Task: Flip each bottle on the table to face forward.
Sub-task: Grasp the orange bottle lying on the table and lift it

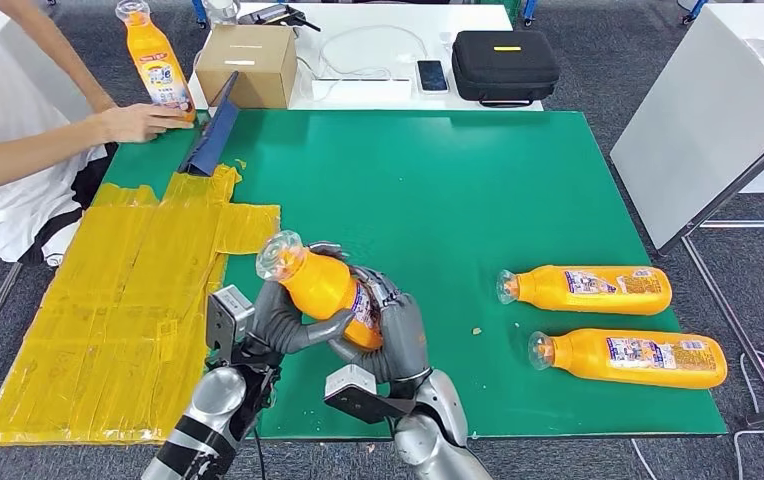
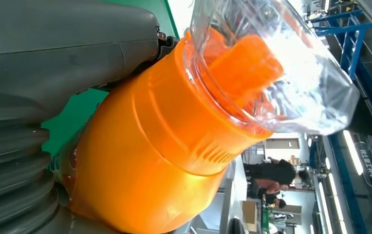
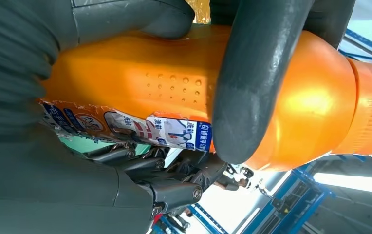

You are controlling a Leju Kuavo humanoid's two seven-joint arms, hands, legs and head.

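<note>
An orange bottle (image 1: 323, 290) was gripped by both the left robot hand (image 1: 276, 322) and right robot hand (image 1: 390, 335) above the worktop's (image 1: 438, 190) near edge, long axis tilted, cap up-left, nearer the left.

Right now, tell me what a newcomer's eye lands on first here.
The orange bottle gripped by both the left hand and right hand above the green mat's near edge. Next, two bottles lying on the mat's right side, and a person's hand steadying an upright bottle at the far left.

silver arms (image 1: 213, 405), dark grey hands (image 1: 283, 318)
</note>
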